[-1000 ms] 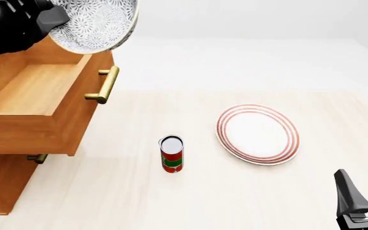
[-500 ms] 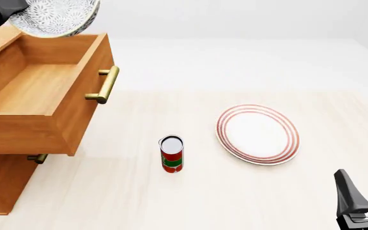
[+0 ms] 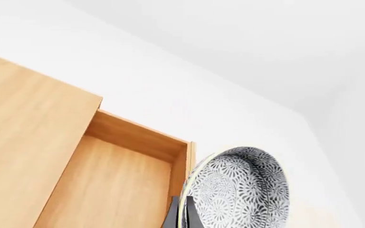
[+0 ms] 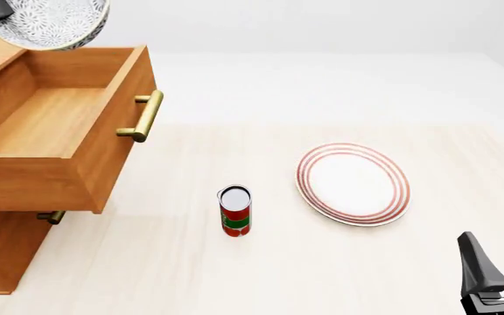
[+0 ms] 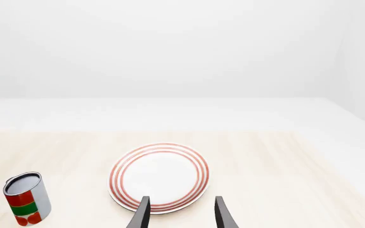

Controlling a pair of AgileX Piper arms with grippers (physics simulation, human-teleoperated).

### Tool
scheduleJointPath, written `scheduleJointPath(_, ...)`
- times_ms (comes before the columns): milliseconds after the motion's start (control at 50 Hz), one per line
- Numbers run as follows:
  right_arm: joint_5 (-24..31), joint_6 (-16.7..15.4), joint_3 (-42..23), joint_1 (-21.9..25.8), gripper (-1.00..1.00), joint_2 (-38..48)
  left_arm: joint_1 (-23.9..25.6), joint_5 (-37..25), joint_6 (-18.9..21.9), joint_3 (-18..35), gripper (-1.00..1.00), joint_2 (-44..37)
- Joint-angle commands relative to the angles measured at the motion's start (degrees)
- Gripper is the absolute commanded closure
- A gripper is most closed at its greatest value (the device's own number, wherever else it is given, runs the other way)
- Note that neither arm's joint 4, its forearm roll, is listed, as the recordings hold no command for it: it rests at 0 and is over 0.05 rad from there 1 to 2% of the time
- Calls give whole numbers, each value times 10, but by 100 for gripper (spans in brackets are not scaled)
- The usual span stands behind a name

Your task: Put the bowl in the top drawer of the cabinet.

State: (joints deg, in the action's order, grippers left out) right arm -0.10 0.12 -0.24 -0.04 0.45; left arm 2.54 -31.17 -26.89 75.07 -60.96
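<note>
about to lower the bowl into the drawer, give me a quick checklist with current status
1. Top drawer pulled open: ok.
2. Drawer interior free of objects: ok, only bare wood visible.
3. Bowl held by the left hand: ok, fingers clamp its rim, bowl tilted on edge.
4. Bowl above the drawer opening: not ok, in the front view it hangs at the far back corner.
5. Right hand out of the way: ok, open and empty near the plate.
6. Can clear of the path: ok.

One bowl (image 4: 55,23), one plate (image 4: 353,184), one can (image 4: 234,211).
</note>
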Motion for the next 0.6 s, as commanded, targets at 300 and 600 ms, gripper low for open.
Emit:
scheduleJointPath(300,0,0,0,0,-100,0,-48,-10,5,8,100,-20)
scheduleJointPath(600,0,0,0,0,-100,0,-68,-33,12,26,100,-27)
